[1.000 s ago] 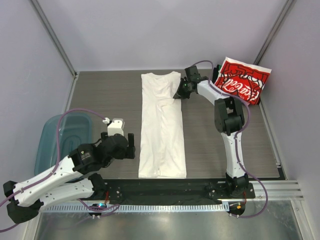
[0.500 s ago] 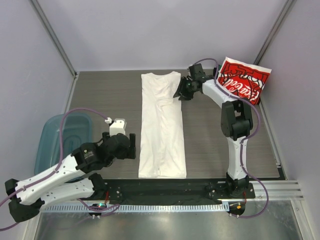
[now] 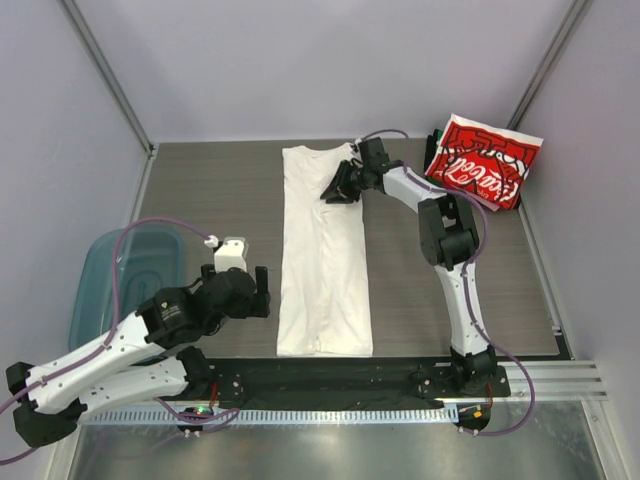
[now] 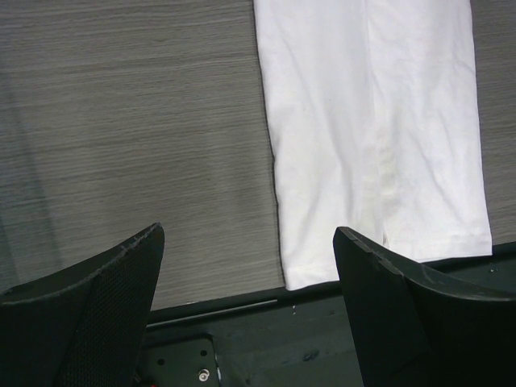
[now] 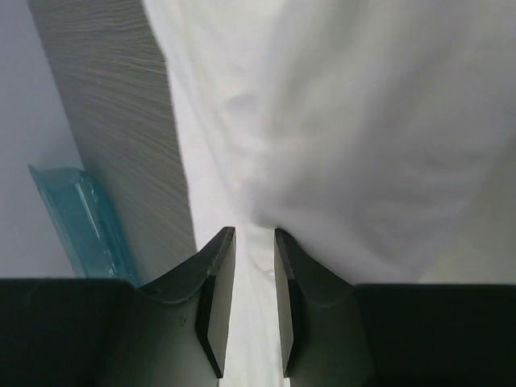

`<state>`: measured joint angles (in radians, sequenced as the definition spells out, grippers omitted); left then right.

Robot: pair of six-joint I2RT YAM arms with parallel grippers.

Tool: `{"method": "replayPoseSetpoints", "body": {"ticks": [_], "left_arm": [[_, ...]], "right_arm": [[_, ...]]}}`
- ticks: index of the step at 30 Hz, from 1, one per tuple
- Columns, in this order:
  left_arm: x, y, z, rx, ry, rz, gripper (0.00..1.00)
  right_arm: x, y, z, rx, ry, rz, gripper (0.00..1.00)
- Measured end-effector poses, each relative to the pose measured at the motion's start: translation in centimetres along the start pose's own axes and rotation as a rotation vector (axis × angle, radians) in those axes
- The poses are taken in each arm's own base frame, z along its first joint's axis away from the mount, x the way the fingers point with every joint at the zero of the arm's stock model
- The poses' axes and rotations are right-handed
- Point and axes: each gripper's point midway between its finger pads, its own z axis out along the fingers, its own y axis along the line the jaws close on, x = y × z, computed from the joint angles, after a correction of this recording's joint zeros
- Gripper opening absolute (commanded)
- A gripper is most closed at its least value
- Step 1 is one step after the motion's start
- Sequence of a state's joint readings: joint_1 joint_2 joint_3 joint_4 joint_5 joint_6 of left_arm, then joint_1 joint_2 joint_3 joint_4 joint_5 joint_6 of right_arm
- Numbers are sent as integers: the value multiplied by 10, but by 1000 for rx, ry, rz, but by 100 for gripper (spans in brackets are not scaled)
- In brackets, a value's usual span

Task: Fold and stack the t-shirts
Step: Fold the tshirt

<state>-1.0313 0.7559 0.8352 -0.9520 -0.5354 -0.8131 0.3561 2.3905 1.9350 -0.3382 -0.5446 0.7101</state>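
The right gripper (image 3: 332, 190) has moved left from the white tee's (image 3: 325, 270) right edge and now sits over its chest, just below the collar. Its fingers are nearly together, pinching a raised fold of the cloth. The tee lies as a long strip down the middle of the table (image 3: 210, 190). The left gripper (image 3: 262, 292) stays beside the tee's near left edge, jaws wide apart, holding nothing. The red shirt (image 3: 485, 165) sits at the far right corner; the teal bin (image 3: 110, 270) is on the left.
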Motion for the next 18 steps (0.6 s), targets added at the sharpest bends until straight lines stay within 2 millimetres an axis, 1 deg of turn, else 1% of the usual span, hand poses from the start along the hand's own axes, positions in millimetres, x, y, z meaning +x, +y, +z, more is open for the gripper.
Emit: {"method": "replayPoseSetpoints", "body": {"ticks": [2, 4, 7, 9, 11, 12, 14, 15, 16, 18], "left_arm": [[0, 0, 0, 1, -1, -3, 86], [0, 0, 0, 1, -1, -3, 86], [0, 0, 0, 0, -1, -9, 86], [0, 0, 0, -1, -2, -12, 86], [0, 0, 0, -2, -2, -14, 86], [0, 0, 0, -3, -1, -16, 86], [1, 0, 1, -6, 2, -16, 86], [1, 0, 1, -8, 6, -20, 85], [2, -1, 1, -7, 9, -23, 85], [7, -2, 3, -1, 24, -42, 84]], "right_arm": [[7, -23, 1, 42, 17, 37, 32], [9, -45, -2, 74, 23, 72, 32], [6, -51, -12, 73, 14, 85, 32], [2, -50, -23, 83, 1, 76, 36], [-3, -44, -35, 86, -15, 63, 41], [-5, -38, -42, 85, -22, 52, 47], [-8, -21, -61, 75, -41, 17, 53], [-8, -9, -75, 68, -54, -11, 57], [-8, 1, -87, 64, -69, -32, 58], [-1, 20, -120, 64, -99, -77, 63]]}}
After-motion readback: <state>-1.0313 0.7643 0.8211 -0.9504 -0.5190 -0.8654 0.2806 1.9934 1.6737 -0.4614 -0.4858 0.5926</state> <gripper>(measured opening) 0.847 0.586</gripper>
